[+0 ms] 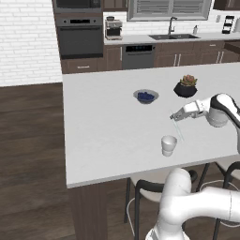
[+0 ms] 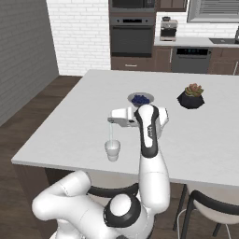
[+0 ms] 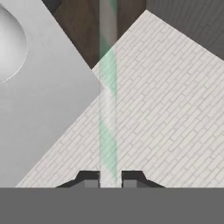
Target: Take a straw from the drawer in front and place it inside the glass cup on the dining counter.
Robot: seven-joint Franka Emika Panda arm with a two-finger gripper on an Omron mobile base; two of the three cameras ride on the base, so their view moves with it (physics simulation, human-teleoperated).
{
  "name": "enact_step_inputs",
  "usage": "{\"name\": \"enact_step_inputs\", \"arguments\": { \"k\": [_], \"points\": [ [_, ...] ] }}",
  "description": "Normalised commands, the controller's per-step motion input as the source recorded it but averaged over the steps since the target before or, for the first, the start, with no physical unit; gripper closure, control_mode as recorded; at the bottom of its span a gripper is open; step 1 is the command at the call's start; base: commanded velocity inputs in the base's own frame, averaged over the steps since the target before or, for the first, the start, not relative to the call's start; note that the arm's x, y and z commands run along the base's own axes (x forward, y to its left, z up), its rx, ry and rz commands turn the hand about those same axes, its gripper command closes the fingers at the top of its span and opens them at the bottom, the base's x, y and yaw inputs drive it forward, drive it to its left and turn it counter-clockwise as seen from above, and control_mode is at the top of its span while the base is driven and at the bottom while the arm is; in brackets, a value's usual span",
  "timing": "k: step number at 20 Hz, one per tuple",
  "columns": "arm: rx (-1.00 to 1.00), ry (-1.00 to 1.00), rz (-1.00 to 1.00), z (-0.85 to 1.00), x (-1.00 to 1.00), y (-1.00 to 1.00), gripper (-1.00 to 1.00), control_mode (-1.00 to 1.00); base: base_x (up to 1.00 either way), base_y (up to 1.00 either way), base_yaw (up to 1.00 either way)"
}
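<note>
The end effector [image 1: 173, 116] is closed on the straw [image 1: 178, 127], its two dark tips pressed against either side of the thin stick, as the hand view shows with the straw [image 3: 108, 100] running straight up between the fingertips [image 3: 89, 178]. The arm reaches out sideways above the white surface [image 1: 103, 122], with the hand lying roughly level.

From the left base view the straw hangs down from the end effector with its long axis close to upright, slanting a little toward the lower right, its lower end near the surface just beside the glass cup [image 1: 168, 145]. From the right base view the straw [image 2: 111, 133] looks nearly vertical, dropping from the end effector [image 2: 110, 121] to a spot right over the rim of the cup [image 2: 112, 150]. Whether the lower tip is already inside the cup or just beside it cannot be told.

The cup stands upright near the front edge of the surface. Farther back sit a bowl with blue contents [image 1: 146, 96] and a black plant pot [image 1: 185, 87], both well apart from the cup.
</note>
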Motion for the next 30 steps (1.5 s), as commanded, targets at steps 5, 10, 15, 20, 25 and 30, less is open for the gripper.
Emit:
{"name": "enact_step_inputs", "arguments": {
  "k": [5, 10, 15, 20, 25, 30],
  "points": [
    [0.00, -0.14, 0.14, -0.62, 0.33, 0.00, 1.00, -1.00, 0.00, 0.00, 0.00],
    [0.01, -0.19, 0.14, -0.48, 0.29, -0.03, 1.00, -1.00, 0.00, 0.00, 0.00],
    [0.02, -0.21, 0.14, -0.49, 0.29, -0.04, 1.00, -1.00, 0.00, 0.00, 0.00],
    [0.05, -0.24, 0.14, -0.40, 0.29, -0.03, 1.00, -1.00, 0.00, 0.00, 0.00],
    [0.08, -0.26, 0.14, -0.31, 0.27, -0.02, 1.00, -1.00, 0.00, 0.00, 0.00],
    [0.09, -0.27, 0.13, -0.24, 0.24, -0.04, 1.00, -1.00, 0.00, 0.00, 0.00]
  ]
}}
